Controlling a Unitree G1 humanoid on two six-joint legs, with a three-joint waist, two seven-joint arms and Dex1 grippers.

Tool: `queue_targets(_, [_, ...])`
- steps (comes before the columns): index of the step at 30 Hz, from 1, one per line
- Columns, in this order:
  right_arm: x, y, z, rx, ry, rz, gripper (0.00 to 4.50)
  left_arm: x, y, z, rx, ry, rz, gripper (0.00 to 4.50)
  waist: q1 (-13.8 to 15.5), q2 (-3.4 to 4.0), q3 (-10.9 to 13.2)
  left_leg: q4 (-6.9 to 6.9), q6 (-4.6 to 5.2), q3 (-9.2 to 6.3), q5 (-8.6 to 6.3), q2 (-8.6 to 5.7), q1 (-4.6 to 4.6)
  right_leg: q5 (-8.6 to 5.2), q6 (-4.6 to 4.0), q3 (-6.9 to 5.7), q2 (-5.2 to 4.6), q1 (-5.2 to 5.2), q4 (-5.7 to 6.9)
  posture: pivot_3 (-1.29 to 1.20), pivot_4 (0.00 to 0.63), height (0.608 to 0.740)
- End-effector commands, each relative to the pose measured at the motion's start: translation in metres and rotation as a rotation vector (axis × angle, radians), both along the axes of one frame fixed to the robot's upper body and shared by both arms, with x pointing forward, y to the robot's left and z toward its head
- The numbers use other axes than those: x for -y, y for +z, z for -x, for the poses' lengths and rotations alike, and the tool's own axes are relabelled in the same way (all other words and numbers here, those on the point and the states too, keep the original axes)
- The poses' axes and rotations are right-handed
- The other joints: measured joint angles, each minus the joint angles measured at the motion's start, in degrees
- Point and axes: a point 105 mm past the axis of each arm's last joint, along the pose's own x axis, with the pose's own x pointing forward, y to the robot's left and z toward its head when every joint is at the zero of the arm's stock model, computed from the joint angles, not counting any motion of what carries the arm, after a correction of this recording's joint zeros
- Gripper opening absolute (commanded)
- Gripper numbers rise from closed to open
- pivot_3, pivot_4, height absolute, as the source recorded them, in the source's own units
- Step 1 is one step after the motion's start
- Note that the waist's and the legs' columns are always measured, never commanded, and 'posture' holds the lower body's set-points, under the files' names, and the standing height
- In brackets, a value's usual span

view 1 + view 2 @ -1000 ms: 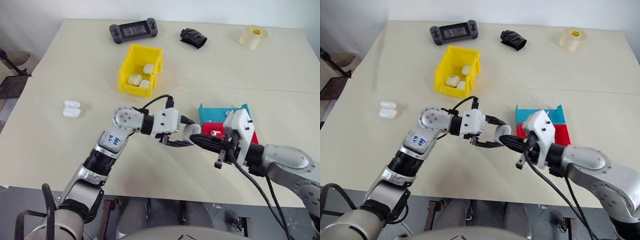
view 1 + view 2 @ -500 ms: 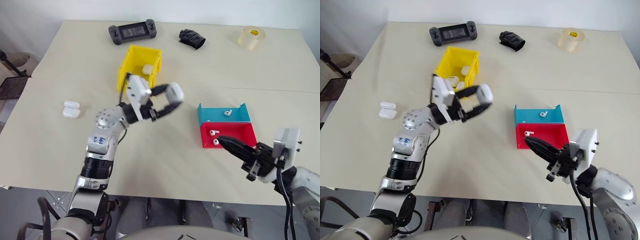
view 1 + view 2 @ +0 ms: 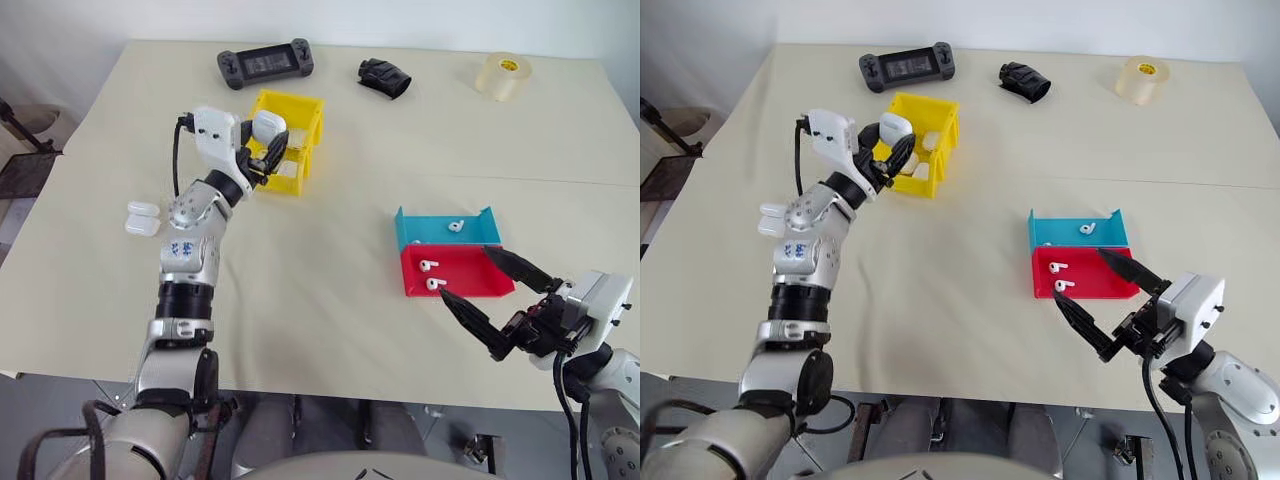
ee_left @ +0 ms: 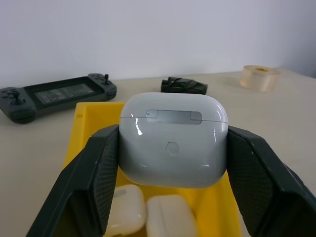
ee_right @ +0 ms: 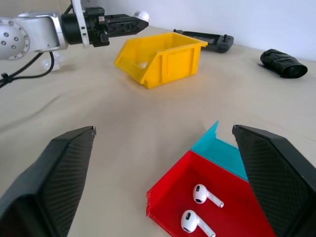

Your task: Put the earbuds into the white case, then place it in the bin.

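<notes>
The robot's left gripper [image 3: 268,140] hangs above the near lip of the yellow bin [image 3: 300,108], its black fingers [image 4: 96,173] clamped on either side of a glossy white case [image 4: 173,145] whose lid is closed. The bin sits toward the far edge of the tabletop [image 3: 320,250], left of its middle, and three more white cases [image 4: 148,215] lie on its floor just below the held one. At the near right, the right gripper [image 3: 495,300] hovers low with its fingers [image 5: 59,173] spread wide and nothing between them, pointing at the red tray [image 3: 470,272]. Two earbuds [image 5: 202,207] lie side by side in that tray, close to its left wall; a third earbud [image 3: 456,226] rests in the teal tray [image 3: 440,232], which touches the red one on its far side. Another pair of white cases [image 3: 143,217] sits near the tabletop's left edge, beside the left arm. Along the far edge lie a dark handheld game console [image 3: 265,63], a crumpled black object [image 3: 385,76] and a roll of clear tape [image 3: 505,75], the tape toward the far right corner.
</notes>
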Motion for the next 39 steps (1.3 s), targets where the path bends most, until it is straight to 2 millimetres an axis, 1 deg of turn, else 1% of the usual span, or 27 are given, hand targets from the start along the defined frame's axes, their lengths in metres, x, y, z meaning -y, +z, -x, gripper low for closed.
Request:
queue_targets(1, [-0.005,0.011,0.001,0.06,0.008,0.008,4.48,-0.004,0.002,-0.009,0.005,0.053,-0.043,2.82,0.0,0.0,0.0,-0.01,0.0,0.0,0.0,0.0,0.0,0.0,0.0,0.0,0.0,-0.01,0.0,0.0,0.15,0.74])
queue_targets(4, [-0.007,0.013,0.001,0.069,0.005,0.0,4.48,0.002,-0.003,-0.01,-0.016,0.019,-0.058,2.82,-0.1,-0.01,0.0,-0.06,0.0,0.01,0.0,0.01,0.0,0.0,0.0,0.0,0.01,-0.06,0.01,0.0,0.15,0.74])
queue_targets(5, [-0.007,0.014,0.001,0.071,0.005,0.0,4.48,0.002,-0.006,-0.011,-0.031,0.028,-0.058,2.82,-0.1,-0.02,0.0,-0.06,-0.01,0.01,0.0,0.02,0.0,0.0,0.0,0.0,0.01,-0.06,0.02,0.0,0.15,0.74])
queue_targets(7, [-0.008,0.014,0.001,0.071,0.005,-0.001,4.5,0.004,-0.01,-0.011,-0.06,0.012,-0.055,3.56,-0.1,-0.04,0.0,-0.06,-0.01,0.02,0.0,0.02,-0.02,0.0,0.0,0.0,0.01,-0.07,0.01,0.0,0.15,0.74])
queue_targets(8, [-0.009,0.014,0.001,0.072,0.004,-0.003,4.5,0.003,-0.01,-0.011,-0.051,0.025,-0.063,3.8,-0.1,-0.04,0.0,-0.06,-0.01,0.02,0.0,0.04,-0.02,0.0,0.0,0.0,0.01,-0.07,0.02,0.0,0.15,0.74])
queue_targets(10, [-0.009,0.013,0.001,0.069,0.004,-0.009,4.5,0.006,-0.003,-0.008,-0.007,0.005,-0.066,4.46,-0.1,-0.04,0.0,-0.05,-0.01,0.02,0.01,0.06,-0.01,0.0,0.0,0.0,0.01,-0.07,0.02,0.0,0.15,0.74])
queue_targets(12, [-0.009,0.012,0.001,0.066,0.006,-0.009,4.5,0.007,0.008,0.0,0.062,-0.015,-0.056,4.49,-0.1,-0.04,0.0,-0.05,-0.02,0.02,0.01,0.07,-0.02,0.0,0.0,0.0,0.0,-0.07,0.01,0.0,0.15,0.74])
queue_targets(14, [-0.009,0.011,0.002,0.064,0.007,-0.011,4.5,0.008,0.014,0.009,0.104,-0.031,-0.066,4.49,-0.1,-0.04,0.0,-0.05,-0.02,0.02,0.01,0.18,-0.02,0.0,0.0,0.0,-0.02,-0.06,0.01,0.0,0.15,0.74])
queue_targets(16, [-0.008,0.011,0.001,0.062,0.007,-0.016,4.5,0.01,0.017,0.021,0.14,-0.06,-0.085,4.49,-0.1,-0.04,0.0,-0.05,-0.02,0.02,0.01,0.23,-0.01,0.0,0.0,0.01,-0.02,-0.06,0.01,0.0,0.15,0.74])
queue_targets(18, [-0.008,0.008,0.0,0.055,0.012,-0.017,4.5,0.013,0.015,0.039,0.156,-0.112,-0.086,4.49,-0.2,-0.03,0.0,-0.05,-0.03,0.03,0.0,0.25,0.0,0.0,0.0,0.01,-0.02,-0.05,0.02,0.0,0.15,0.74])
queue_targets(19, [-0.008,0.006,-0.001,0.049,0.024,-0.012,4.5,0.012,0.012,0.052,0.163,-0.157,-0.098,4.49,-0.4,-0.01,0.0,-0.06,-0.03,0.05,0.0,0.27,0.01,0.0,0.0,0.03,0.0,-0.06,0.01,0.0,0.15,0.74])
queue_targets(20, [-0.009,0.005,-0.003,0.047,0.039,-0.006,4.5,0.006,0.005,0.063,0.162,-0.182,-0.141,4.49,-0.5,0.0,0.0,-0.08,-0.05,0.08,-0.01,0.3,0.04,0.0,0.0,0.07,0.01,-0.06,0.02,0.0,0.15,0.74])
queue_targets(21, [-0.009,0.005,-0.004,0.045,0.05,-0.002,4.5,0.002,0.0,0.071,0.159,-0.197,-0.175,4.49,-0.7,0.0,0.0,-0.1,-0.06,0.13,-0.02,0.32,0.08,0.0,0.0,0.11,0.01,-0.05,0.02,0.0,0.15,0.74])
queue_targets(22, [-0.009,0.004,-0.005,0.042,0.06,0.003,4.5,0.001,-0.004,0.078,0.147,-0.242,-0.169,4.49,-0.9,0.0,0.0,-0.12,-0.06,0.17,-0.02,0.34,0.1,0.0,0.0,0.14,0.03,-0.05,0.02,0.0,0.15,0.74])
queue_targets(23, [-0.008,0.004,-0.006,0.04,0.072,0.012,4.5,-0.005,-0.011,0.088,0.134,-0.277,-0.206,4.49,-0.8,0.0,0.0,-0.12,-0.07,0.18,-0.01,0.36,0.13,0.0,-0.01,0.16,0.05,-0.04,0.03,0.0,0.15,0.74])
queue_targets(25, [-0.006,0.005,-0.009,0.038,0.102,0.033,4.5,-0.011,-0.027,0.119,0.093,-0.467,-0.239,4.49,-1.0,0.01,0.0,-0.09,-0.1,0.17,0.0,0.36,0.14,0.0,-0.01,0.19,0.04,-0.04,-0.03,0.0,0.15,0.74])
queue_targets(26, [-0.005,0.005,-0.011,0.038,0.11,0.04,4.5,-0.013,-0.033,0.13,0.069,-0.528,-0.251,4.49,-1.1,0.02,0.0,-0.11,-0.1,0.22,0.0,0.36,0.16,0.0,-0.02,0.27,0.03,-0.04,-0.03,0.0,0.15,0.74])
queue_targets(27, [-0.004,0.006,-0.013,0.036,0.127,0.051,4.5,-0.025,-0.038,0.14,0.054,-0.543,-0.262,4.49,-1.1,0.02,0.0,-0.15,-0.1,0.24,-0.01,0.35,0.19,-0.01,-0.02,0.32,0.02,-0.03,-0.05,0.0,0.15,0.74])
queue_targets(28, [-0.003,0.006,-0.015,0.036,0.139,0.059,4.5,-0.033,-0.04,0.145,0.045,-0.541,-0.272,4.49,-1.1,0.02,0.0,-0.15,-0.1,0.24,-0.01,0.36,0.2,-0.01,-0.03,0.33,0.01,-0.03,-0.12,0.0,0.15,0.74])
queue_targets(29, [-0.001,0.006,-0.016,0.035,0.146,0.064,4.5,-0.038,-0.041,0.148,0.045,-0.537,-0.278,4.49,-0.9,0.03,0.0,-0.16,-0.11,0.24,-0.02,0.36,0.2,-0.02,-0.04,0.37,-0.01,-0.04,-0.19,0.0,0.15,0.74])
queue_targets(30, [0.0,0.006,-0.019,0.031,0.171,0.082,4.5,-0.05,-0.042,0.156,0.048,-0.53,-0.323,4.49,-0.6,0.03,0.0,-0.16,-0.1,0.23,-0.02,0.35,0.2,-0.02,-0.04,0.38,-0.04,-0.02,-0.21,0.0,0.15,0.74])
queue_targets(31, [0.001,0.007,-0.02,0.028,0.186,0.094,4.5,-0.056,-0.041,0.161,0.051,-0.529,-0.355,4.49,-0.6,0.02,0.0,-0.15,-0.1,0.22,-0.02,0.35,0.2,-0.02,-0.05,0.37,-0.03,-0.01,-0.26,0.0,0.15,0.74])
queue_targets(33, [0.004,0.009,-0.025,0.025,0.21,0.11,4.5,-0.072,-0.043,0.164,-0.003,-0.466,-0.377,4.49,-0.4,0.02,0.0,-0.16,-0.07,0.28,-0.05,0.34,0.2,-0.01,-0.05,0.45,-0.05,-0.01,-0.31,0.0,0.15,0.74])
queue_targets(37, [0.01,0.009,-0.031,0.026,0.222,0.14,4.5,-0.084,-0.047,0.166,-0.043,-0.414,-0.39,4.49,-0.1,0.04,0.0,-0.17,-0.04,0.25,-0.07,0.32,0.2,-0.01,-0.05,0.45,-0.11,0.0,-0.34,0.0,0.15,0.74])
queue_targets(39, [0.014,0.008,-0.033,0.025,0.218,0.149,4.5,-0.085,-0.045,0.164,-0.029,-0.393,-0.377,4.49,-0.1,0.03,0.0,-0.17,-0.03,0.27,-0.09,0.31,0.19,-0.01,-0.05,0.46,-0.12,0.0,-0.35,0.0,0.15,0.74])
